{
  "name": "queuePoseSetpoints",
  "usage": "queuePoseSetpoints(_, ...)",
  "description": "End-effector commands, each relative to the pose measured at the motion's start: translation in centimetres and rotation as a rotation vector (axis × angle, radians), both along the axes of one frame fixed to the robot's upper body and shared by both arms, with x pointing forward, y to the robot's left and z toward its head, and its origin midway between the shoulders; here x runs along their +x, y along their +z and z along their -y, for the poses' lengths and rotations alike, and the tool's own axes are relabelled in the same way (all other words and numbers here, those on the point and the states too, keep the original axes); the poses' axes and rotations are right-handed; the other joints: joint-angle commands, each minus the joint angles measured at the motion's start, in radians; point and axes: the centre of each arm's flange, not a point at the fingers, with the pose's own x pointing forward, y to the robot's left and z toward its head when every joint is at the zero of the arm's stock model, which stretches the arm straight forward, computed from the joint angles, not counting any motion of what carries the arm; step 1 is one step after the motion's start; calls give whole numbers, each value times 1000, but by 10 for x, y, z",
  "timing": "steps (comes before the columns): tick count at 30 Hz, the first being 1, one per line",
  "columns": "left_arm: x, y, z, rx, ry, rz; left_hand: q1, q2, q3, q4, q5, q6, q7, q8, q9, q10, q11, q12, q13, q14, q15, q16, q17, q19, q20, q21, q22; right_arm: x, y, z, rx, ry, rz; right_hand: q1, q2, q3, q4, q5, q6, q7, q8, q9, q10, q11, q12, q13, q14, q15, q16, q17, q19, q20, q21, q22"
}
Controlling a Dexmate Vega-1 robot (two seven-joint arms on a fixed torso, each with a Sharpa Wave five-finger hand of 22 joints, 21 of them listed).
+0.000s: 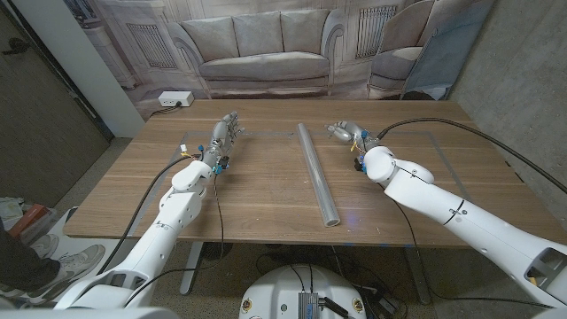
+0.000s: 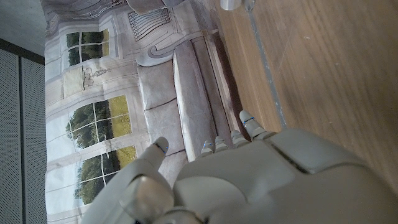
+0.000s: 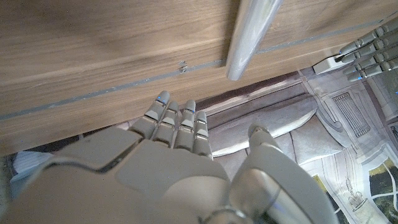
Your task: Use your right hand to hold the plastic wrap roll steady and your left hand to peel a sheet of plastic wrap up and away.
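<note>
The long, clear plastic wrap roll [image 1: 318, 174] runs from the wooden worktop's [image 1: 266, 199] far edge to near edge, between our released hands; our right hand [image 1: 345, 133] sits slightly nearer than our left hand [image 1: 225, 135].

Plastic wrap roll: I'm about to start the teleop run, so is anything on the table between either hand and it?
Nothing visible. In the head view, bare wood lies between the right hand and the plastic wrap roll, and likewise between the left hand and the roll. Both hands are open and apart from it.
</note>
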Motion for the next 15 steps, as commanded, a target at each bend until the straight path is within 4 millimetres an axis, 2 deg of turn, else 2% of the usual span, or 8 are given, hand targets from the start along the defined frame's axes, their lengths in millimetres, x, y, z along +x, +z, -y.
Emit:
queuePoseSetpoints(1,3,2,2,0,-9,-4,-7,76,9,0,3,5,4,5,6,-5,7,7,4,-21,7,8,3,-7,6,-1,6,-6,-5,-9,-136,-219,-49,4,-20,-5,-9,-4,12,-5,4,4,10,-1,8,3,19,-1,8,5,23,9,8,3)
queuePoseSetpoints(10,4,3,3,10,-8,-3,-7,76,10,0,2,5,5,5,6,-8,8,6,4,-23,7,7,3,-8,6,-3,6,-9,-10,-22,-180,-247,-75,2,-30,-11,-13,-4,14,-5,4,5,21,-5,11,4,27,-6,8,5,29,10,8,3)
queuePoseSetpoints(15,5,1,4,0,-16,-5,-7,76,10,0,2,6,4,5,6,-9,8,6,4,-24,8,6,3,-9,5,-4,6,-12,-14,-31,-212,-286,-74,4,-40,-17,-21,-4,22,-7,6,5,44,-10,18,4,46,-23,10,5,28,13,4,4)
